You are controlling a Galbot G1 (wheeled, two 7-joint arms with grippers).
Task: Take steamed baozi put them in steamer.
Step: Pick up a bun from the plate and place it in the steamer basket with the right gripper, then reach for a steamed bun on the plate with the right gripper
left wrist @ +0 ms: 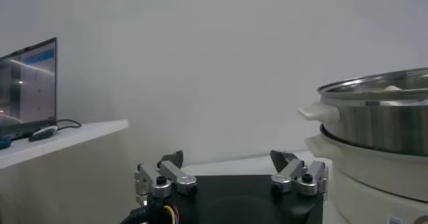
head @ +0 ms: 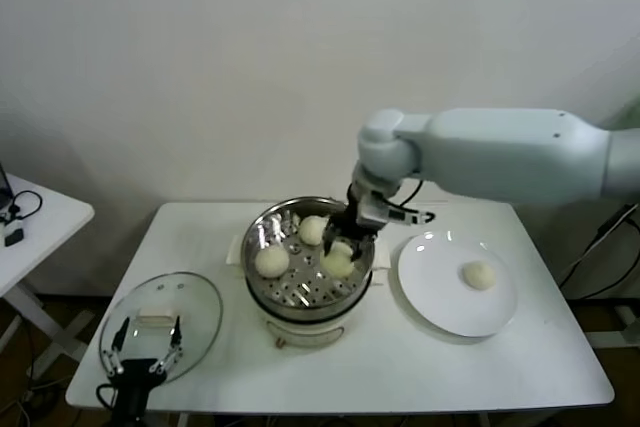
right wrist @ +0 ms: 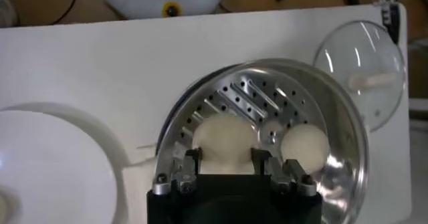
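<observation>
Right gripper (head: 345, 238), inside the steamer (head: 262, 235), is closed on a steamed baozi (right wrist: 224, 140); the grip shows in both the right wrist view and the head view. Head view alone shows three buns in the perforated basket and a fourth bun (head: 479, 274) on the white plate (head: 430, 292). Left gripper (head: 146, 349), fingers spread, hangs over the glass lid (head: 195, 297) near the table's front edge (head: 400, 397).
</observation>
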